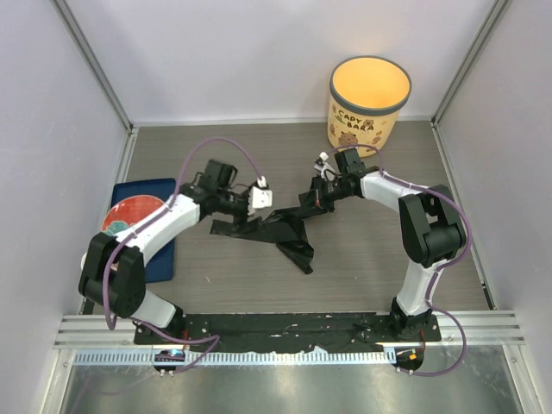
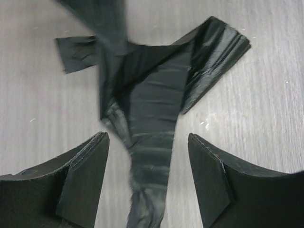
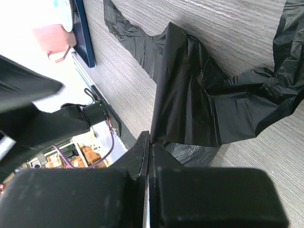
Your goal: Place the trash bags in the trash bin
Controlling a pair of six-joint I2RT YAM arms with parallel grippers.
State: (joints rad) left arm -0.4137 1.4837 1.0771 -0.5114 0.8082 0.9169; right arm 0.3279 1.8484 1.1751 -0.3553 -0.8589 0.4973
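Lying at the left edge of the grey wood-grain table (image 1: 371,250) is a flat dark-blue tray (image 1: 164,259) with a round red plate (image 1: 129,216) on it. Just right of it, the left gripper (image 2: 148,142) hangs low over the table, released: its two black wedge-shaped fingers (image 2: 85,175) stand well apart, and a narrow twisted strip of film runs between them without touching either pad.

That strip belongs to the trash bag (image 1: 276,228) – thin glossy black plastic, crinkled and creased, sprawled across the middle of the table in an irregular shape with a flap to the left and a pointed tail toward the near side. Its right part is lifted off the surface in a draped, tent-like fold.

The right gripper (image 3: 149,140) is clenched on the top of that fold, its dark blocky jaws pressed together over the film.

Farther right, at the far edge, stands the trash bin (image 1: 362,125) – a cream-yellow cylinder with a dark grey rim and cartoon pictures, upright, well apart from the bag.
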